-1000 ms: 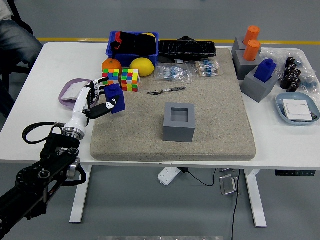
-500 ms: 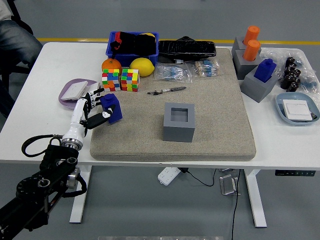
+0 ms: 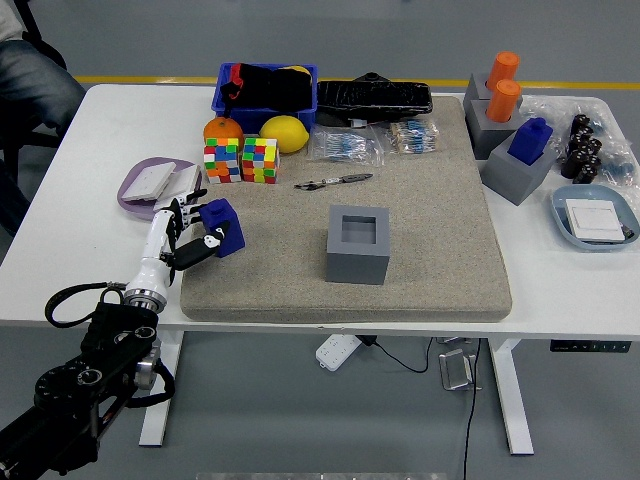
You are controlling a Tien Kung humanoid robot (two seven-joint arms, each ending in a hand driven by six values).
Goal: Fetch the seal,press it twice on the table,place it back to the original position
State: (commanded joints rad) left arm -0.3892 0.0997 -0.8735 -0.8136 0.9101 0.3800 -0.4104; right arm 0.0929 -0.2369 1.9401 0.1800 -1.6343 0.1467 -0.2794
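1. Over the left edge of the grey mat [image 3: 420, 200], the seal [image 3: 222, 228] was a small blue block, tilted, its top leaning toward the left hand [image 3: 180, 238].
2. Black fingers [image 3: 172, 216] were closed around the seal, a dark thumb across its near face.
3. Compared with half a second before, hand and seal had dropped slightly nearer the desk [image 3: 60, 200] edge; the grey hollow holder [image 3: 358, 243] was unmoved.
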